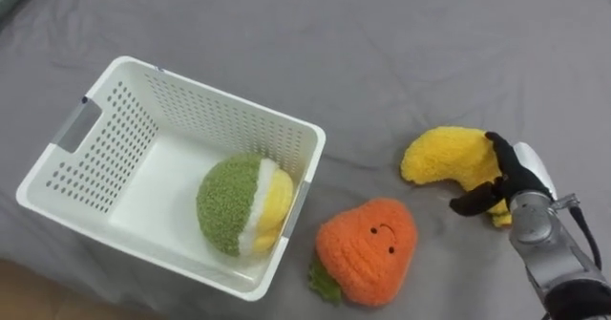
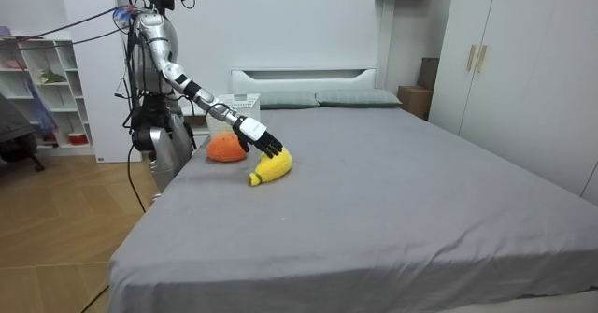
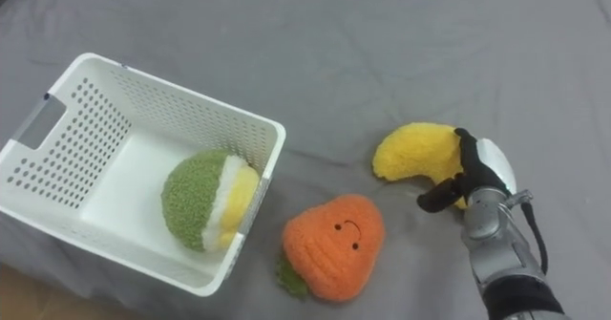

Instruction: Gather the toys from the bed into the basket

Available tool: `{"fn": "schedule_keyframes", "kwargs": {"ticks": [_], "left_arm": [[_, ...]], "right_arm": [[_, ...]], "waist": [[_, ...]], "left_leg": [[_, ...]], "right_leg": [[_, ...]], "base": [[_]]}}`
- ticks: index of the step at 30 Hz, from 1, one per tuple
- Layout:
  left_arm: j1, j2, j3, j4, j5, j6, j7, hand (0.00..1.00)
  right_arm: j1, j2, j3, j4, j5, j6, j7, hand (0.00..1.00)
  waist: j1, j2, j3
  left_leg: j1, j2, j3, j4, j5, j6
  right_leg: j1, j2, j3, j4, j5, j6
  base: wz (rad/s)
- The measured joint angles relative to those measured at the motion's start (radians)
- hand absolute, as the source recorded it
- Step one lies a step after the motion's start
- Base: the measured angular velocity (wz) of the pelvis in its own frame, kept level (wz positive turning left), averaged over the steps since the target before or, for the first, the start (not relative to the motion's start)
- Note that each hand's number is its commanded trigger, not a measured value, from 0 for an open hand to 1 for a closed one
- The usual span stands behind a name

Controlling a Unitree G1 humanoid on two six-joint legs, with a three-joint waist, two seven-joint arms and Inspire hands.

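The grey bed stretched away beneath the right hand. The white basket sat well to the hand's left and held a green-and-yellow plush. An orange plush lay between the basket and the hand. The yellow banana plush lay under the open hand, with the fingers over its right end and the thumb below.

Grey bed, white wardrobe, wooden floor
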State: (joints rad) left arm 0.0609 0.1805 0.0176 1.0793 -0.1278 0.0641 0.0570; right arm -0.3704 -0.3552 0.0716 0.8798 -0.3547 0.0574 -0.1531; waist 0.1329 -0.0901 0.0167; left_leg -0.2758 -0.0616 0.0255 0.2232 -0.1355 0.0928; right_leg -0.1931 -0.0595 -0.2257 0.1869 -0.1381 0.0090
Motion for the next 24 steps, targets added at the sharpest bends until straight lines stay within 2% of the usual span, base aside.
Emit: {"fn": "schedule_keyframes", "kwargs": {"ticks": [10, 19, 24], "left_arm": [[-0.018, 0.025, -0.101, -0.003, -0.024, -0.002, -0.002, 0.00], [-0.021, 0.033, -0.100, -0.003, -0.078, -0.023, -0.005, 0.00], [-0.020, 0.033, -0.098, 0.001, -0.114, -0.028, -0.004, 0.00]], "right_arm": [[-0.027, -0.008, 0.055, 0.061, 0.001, -0.005, -0.050, 0.00], [-0.058, -0.011, 0.062, 0.122, -0.021, -0.015, -0.087, 0.00], [-0.059, -0.013, 0.067, 0.168, 0.009, -0.035, -0.144, 0.00]], "waist": [[0.001, 0.002, 0.0046], [0.009, 0.001, 0.0055], [0.012, 0.009, 0.0112]], "left_leg": [[-0.012, -0.001, -0.012, -0.002, 0.000, 0.000], [-0.011, -0.002, -0.013, -0.003, 0.000, 0.000], [-0.012, -0.004, -0.025, -0.003, 0.000, 0.000]], "right_leg": [[-0.007, 0.002, -0.025, -0.002, 0.001, -0.001], [-0.007, -0.005, -0.027, -0.002, 0.001, -0.001], [-0.003, 0.001, -0.039, -0.002, 0.001, -0.001]], "base": [[0.03], [0.00], [0.07]]}}
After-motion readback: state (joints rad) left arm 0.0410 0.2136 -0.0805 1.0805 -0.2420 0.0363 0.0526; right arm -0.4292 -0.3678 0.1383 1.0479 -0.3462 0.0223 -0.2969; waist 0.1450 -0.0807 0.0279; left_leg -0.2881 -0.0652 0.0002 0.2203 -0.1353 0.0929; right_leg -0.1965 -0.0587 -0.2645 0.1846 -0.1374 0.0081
